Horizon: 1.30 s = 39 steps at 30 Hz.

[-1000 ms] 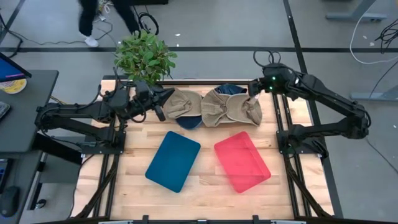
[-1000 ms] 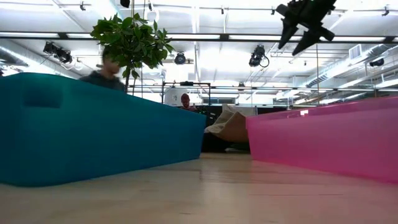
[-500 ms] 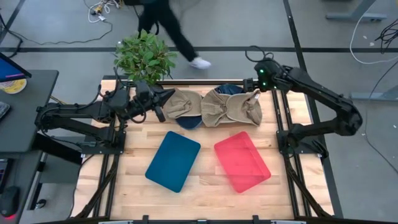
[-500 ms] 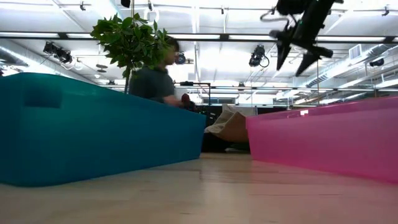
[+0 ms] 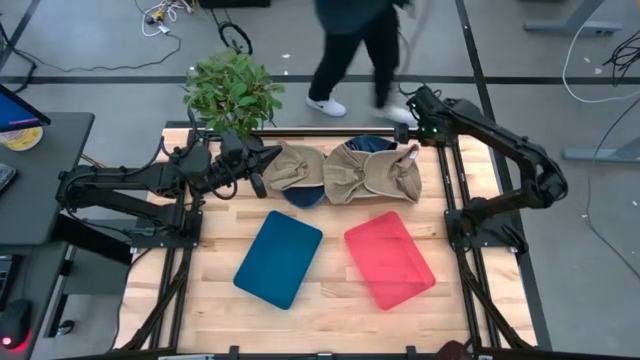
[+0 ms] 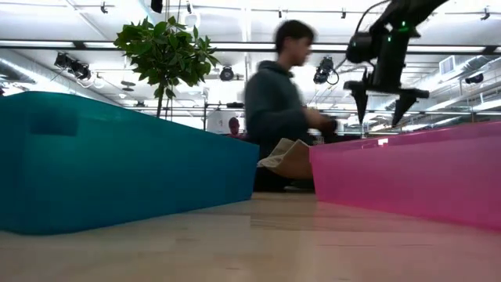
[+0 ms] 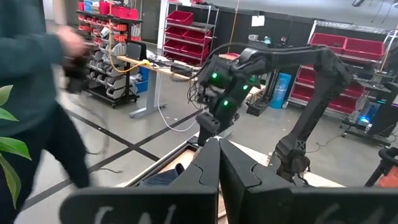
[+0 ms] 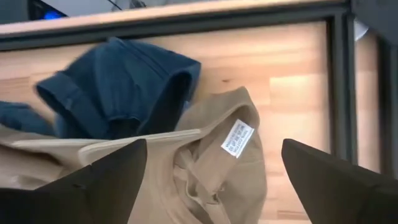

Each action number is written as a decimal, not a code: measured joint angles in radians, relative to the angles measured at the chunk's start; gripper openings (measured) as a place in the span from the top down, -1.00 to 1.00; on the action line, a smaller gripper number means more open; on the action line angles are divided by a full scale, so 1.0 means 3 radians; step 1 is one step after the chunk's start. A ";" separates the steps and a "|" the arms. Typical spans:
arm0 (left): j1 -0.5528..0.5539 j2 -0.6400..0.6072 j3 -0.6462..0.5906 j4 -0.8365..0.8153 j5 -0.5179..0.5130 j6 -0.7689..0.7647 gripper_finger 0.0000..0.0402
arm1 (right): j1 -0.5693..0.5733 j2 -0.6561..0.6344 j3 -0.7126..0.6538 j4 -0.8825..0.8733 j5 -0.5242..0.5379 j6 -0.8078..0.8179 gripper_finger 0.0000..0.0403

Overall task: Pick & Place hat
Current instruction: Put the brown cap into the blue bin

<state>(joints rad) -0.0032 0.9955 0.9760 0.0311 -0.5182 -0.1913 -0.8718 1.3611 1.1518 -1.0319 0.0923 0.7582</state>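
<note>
The right gripper (image 6: 381, 106) hangs above the far right corner of the table (image 5: 330, 300), fingers spread wide and holding nothing; its wrist camera looks straight down between those fingers at a tan hat (image 8: 211, 162) with a white label (image 8: 238, 138) showing, and a blue hat (image 8: 118, 93) lying just beyond it, touching it; from above, the hats sit in a row along the table's far edge, the tan hat (image 5: 375, 175) on the right, another tan hat (image 5: 295, 168) toward the left, blue cloth peeking between and behind them; the left gripper (image 5: 258, 170) is held still, high above the table, its fingers pressed together and empty in the wrist view; nearer the front stand a blue bin (image 5: 278, 258) and a pink bin (image 5: 389, 259), both apparently without hats; a person (image 6: 282, 102) walks past behind the table, next to a potted plant (image 5: 232, 92); this reads as the reach before the first pick; nothing is placed yet; the next move looks like a straight descent onto the tan hat's crown, closing on a fold of cloth, with care not to snag the blue hat alongside.
</note>
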 joint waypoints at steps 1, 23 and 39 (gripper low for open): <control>0.0000 0.0000 0.0000 0.0001 0.0000 0.0000 0.99 | -0.0036 0.0016 -0.0067 0.0042 -0.0057 0.0028 -0.87; 0.0000 0.0000 0.0000 0.0002 0.0000 -0.0025 0.99 | -0.0319 0.0029 -0.1325 0.1697 -0.0978 0.0852 -0.65; -0.0001 0.0000 0.0000 -0.0005 0.0000 -0.0022 0.99 | -0.0318 -0.0008 -0.1327 0.2020 -0.0972 0.0638 0.93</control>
<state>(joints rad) -0.0036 0.9955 0.9760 0.0297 -0.5182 -0.1978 -0.9672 1.3586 0.7536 -0.4259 -0.1994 0.9497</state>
